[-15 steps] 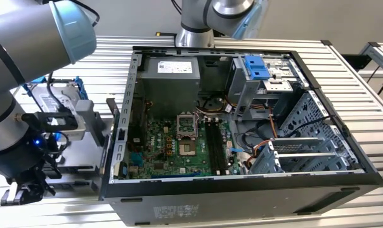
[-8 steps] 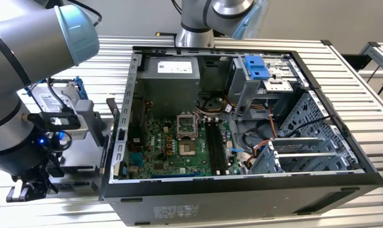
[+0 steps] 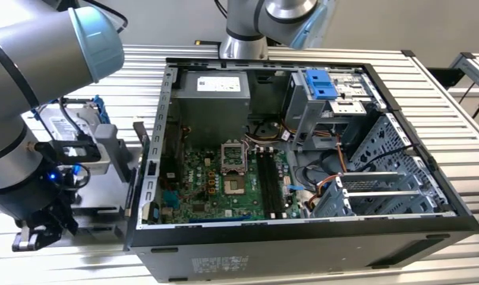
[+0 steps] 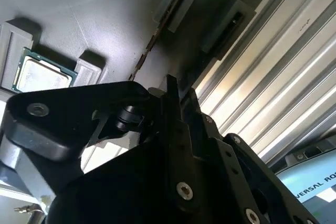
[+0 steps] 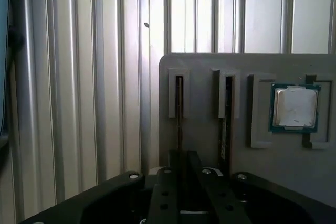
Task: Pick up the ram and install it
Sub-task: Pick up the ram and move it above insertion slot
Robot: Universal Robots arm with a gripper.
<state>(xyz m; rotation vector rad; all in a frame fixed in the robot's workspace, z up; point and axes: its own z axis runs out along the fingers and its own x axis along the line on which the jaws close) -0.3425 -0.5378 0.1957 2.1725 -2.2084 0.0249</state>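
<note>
Ram [image 5: 179, 124] sits edge-on in a tray [image 5: 241, 153] slot, chip [image 5: 294, 107] recessed nearby; hand [image 5: 184, 153] at its end, grip impossible to tell.

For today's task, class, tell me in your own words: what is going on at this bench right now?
A robot arm's gripper is down at a grey holder plate on the slatted table, beside an open computer case. It is lined up with the ram, a thin stick standing edge-on in one slot of the plate. A second stick and a square chip sit alongside. The ram is not yet lifted out. The motherboard's black slots lie inside the case.
</note>
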